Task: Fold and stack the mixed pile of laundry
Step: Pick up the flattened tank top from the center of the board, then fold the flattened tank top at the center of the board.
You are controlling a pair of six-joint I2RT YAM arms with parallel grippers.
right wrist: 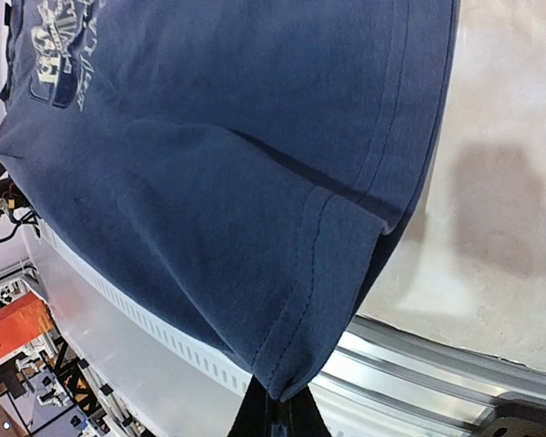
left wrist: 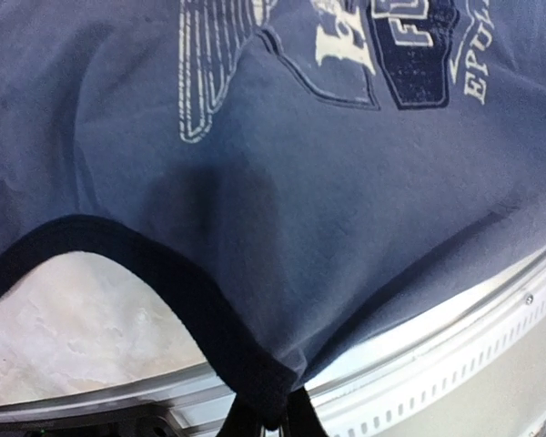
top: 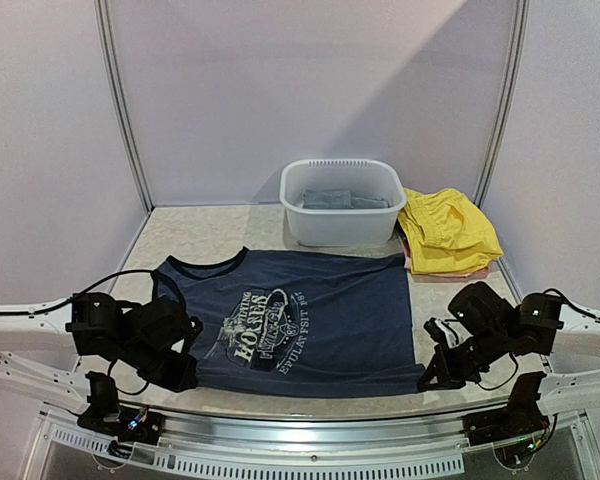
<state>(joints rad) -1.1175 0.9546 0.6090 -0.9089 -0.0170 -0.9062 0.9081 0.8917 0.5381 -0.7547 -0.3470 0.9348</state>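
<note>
Nearest of all, the left fingers (left wrist: 296,423) are pinched together on the dark-bound underarm of the navy tank top (top: 300,320), at its near left corner. From those fingers the top runs rightward, spread print-up across the tabletop (top: 200,235), to the right fingers (right wrist: 282,421), which are clamped on the near hem corner. Thin jersey like this looks light and limp. It will likely sag between the two grips and wrinkle if pulled unevenly, so the doubled binding and the stitched hem seem the firmest places to hold, with both corners carried at one pace. Well beyond both pairs of fingers, nearer the right ones, stands a white basin (top: 342,228) with a grey garment (top: 342,198) in it. Just right of that, yellow clothes (top: 448,232) lie over a reddish piece (top: 460,270), apart from the top.
</note>
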